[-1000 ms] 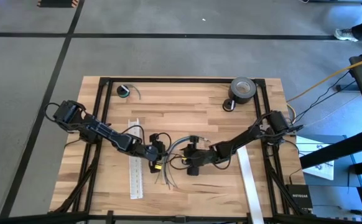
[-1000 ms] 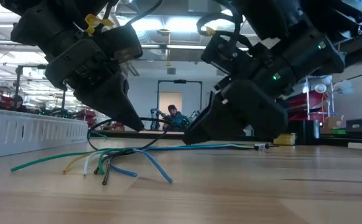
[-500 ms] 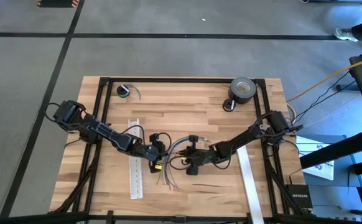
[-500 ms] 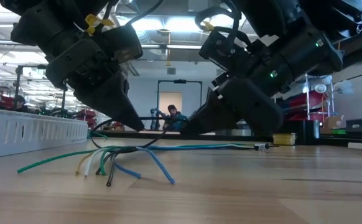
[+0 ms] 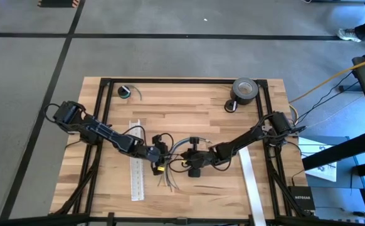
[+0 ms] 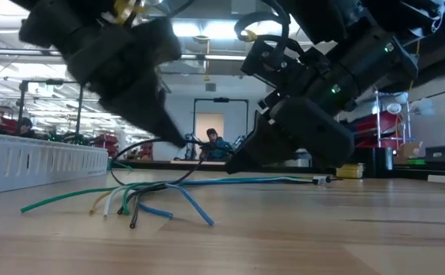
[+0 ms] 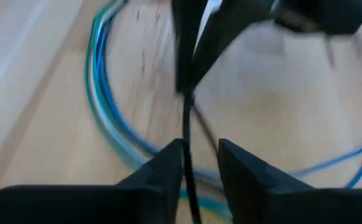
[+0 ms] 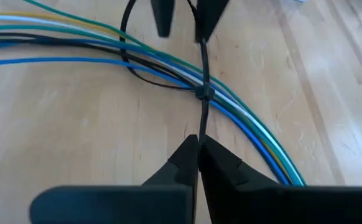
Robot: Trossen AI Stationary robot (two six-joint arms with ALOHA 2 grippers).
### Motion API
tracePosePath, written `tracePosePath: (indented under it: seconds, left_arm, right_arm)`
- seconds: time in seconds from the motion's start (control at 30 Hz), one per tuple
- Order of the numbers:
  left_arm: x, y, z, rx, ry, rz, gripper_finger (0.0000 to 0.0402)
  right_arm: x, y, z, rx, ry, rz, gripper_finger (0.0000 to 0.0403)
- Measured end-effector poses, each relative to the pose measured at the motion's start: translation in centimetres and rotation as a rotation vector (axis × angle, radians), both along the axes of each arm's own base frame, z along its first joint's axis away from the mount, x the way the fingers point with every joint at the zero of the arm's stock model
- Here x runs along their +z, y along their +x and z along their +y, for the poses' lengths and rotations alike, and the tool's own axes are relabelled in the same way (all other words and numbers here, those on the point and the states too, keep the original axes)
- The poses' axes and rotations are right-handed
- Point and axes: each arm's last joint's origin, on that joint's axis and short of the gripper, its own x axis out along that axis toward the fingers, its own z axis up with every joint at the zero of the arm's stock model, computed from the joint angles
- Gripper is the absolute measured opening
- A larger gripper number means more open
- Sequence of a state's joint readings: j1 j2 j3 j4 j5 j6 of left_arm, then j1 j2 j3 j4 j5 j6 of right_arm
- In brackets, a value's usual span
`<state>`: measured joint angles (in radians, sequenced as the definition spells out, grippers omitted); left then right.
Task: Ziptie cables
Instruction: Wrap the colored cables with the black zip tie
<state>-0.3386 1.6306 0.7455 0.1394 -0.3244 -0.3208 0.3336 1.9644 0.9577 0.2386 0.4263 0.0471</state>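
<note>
Cables (image 8: 243, 115) bundled mid-counter (image 5: 189, 116), between both claws. Ziptie (image 8: 203, 93) looped across them, long axis running claw to claw. Right claw (image 8: 198, 144) pressed together on one strip end; left claw (image 7: 199, 155) slightly spread (strip between its fingers, unclamped).

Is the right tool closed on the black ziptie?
Yes, the right tool is pinched shut on the ziptie that wraps the cables.
</note>
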Motion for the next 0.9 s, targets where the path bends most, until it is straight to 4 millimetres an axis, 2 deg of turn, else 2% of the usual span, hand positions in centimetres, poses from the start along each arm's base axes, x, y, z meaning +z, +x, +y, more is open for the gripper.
tracePosePath:
  seconds: [0.17,0.33,0.53,0.77,0.9]
  left_arm:
    - [1.8,1.1,-0.6,-0.068,0.061,-0.038,0.0142]
    - [2.0,1.8,-0.4,-0.064,0.071,-0.049,0.0166]
    - [0.1,2.9,-0.5,-0.045,0.089,-0.051,0.017]
    - [-0.7,4.2,0.6,-0.008,0.115,-0.022,0.017]
    - [-1.4,3.9,0.8,-0.034,0.13,0.063,0.0142]
  right_arm:
    - [0.1,0.1,0.0,0.0,-0.002,0.005,0.0]
    - [0.1,0.1,0.0,0.001,-0.002,0.005,0.0]
    - [0.1,0.1,0.0,0.001,-0.002,0.004,0.0]
    - [0.1,0.1,0.0,0.001,-0.001,0.005,0.0]
    - [0.1,0.1,0.0,0.004,-0.005,0.006,0.0]
